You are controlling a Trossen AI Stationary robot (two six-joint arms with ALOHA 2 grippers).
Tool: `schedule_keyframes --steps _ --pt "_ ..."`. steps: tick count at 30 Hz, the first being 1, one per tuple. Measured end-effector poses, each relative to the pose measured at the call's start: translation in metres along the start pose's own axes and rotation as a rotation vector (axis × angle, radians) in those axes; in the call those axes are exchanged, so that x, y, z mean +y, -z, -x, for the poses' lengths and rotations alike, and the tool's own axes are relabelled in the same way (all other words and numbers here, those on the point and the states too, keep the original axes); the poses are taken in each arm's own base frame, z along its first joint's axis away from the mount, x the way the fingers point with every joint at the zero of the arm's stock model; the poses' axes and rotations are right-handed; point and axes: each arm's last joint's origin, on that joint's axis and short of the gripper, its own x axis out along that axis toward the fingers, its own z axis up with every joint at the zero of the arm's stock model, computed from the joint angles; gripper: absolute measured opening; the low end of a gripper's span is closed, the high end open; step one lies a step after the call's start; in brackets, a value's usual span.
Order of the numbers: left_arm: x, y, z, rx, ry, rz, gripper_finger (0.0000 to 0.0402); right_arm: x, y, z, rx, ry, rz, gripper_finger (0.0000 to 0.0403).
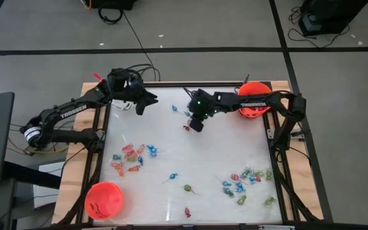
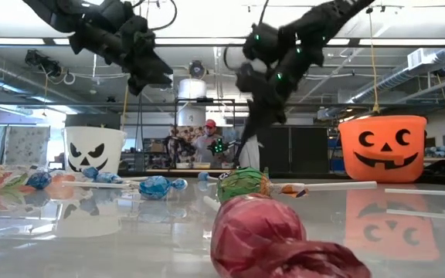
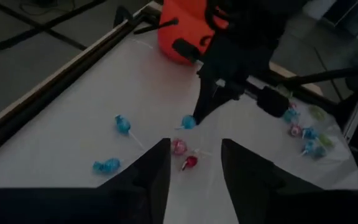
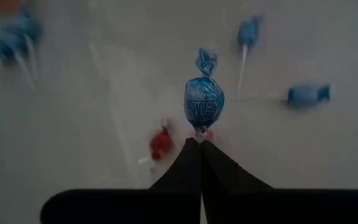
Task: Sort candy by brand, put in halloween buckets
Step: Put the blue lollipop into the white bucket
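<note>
My right gripper (image 1: 197,122) hangs over the far middle of the table, shut on a blue-wrapped lollipop (image 4: 204,102). My left gripper (image 3: 194,163) is open in the air over the far left part, facing it and touching nothing. Candy lies in a left cluster (image 1: 130,156) and a right cluster (image 1: 248,182), with loose pieces between them (image 1: 187,188). One orange bucket (image 1: 253,100) stands at the far right under the right arm. Another orange bucket (image 1: 104,199) is at the near left corner. The white bucket (image 2: 95,148) shows in the low view. My right gripper pinches the blue lollipop by its stick (image 4: 200,133), just behind the wrapped head, between the two fingertips. The fingers come from above, pointing down. The head (image 3: 189,122) sticks out beyond the fingertips, clear of the table.
Two red pieces (image 3: 179,146) lie on the table below the held lollipop, and blue lollipops (image 3: 122,124) lie nearer the left arm. A red-wrapped piece (image 2: 273,235) sits close to the low camera. The table's middle is bare (image 1: 190,156). A person stands far behind the table (image 2: 209,139).
</note>
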Motion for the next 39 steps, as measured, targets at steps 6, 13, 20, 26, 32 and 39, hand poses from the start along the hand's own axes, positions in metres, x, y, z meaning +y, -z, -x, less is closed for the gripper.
schedule_keyframes --steps 6,13,20,26,32,39 --pt "-0.016 -0.011 -0.007 -0.106 0.077 -0.149 0.0193 0.016 -0.041 0.035 -0.205 -0.043 0.040 0.0002" --pt "-0.027 -0.018 -0.010 -0.174 0.109 -0.206 0.0200 0.029 -0.072 0.057 -0.344 -0.051 0.108 0.0001" --pt "-0.034 -0.021 -0.012 -0.216 0.134 -0.236 0.0200 0.032 -0.087 0.070 -0.436 -0.064 0.133 0.0000" --pt "-0.035 -0.025 -0.012 -0.259 0.070 -0.215 0.0200 0.036 -0.091 0.072 -0.476 -0.094 0.147 0.0000" --pt "-0.032 -0.025 -0.017 -0.262 0.073 -0.167 0.0200 0.042 -0.093 0.074 -0.521 -0.105 0.165 0.0000" --pt "-0.029 -0.031 -0.029 -0.322 0.169 -0.133 0.0197 0.043 -0.095 0.076 -0.545 -0.110 0.167 0.0000"
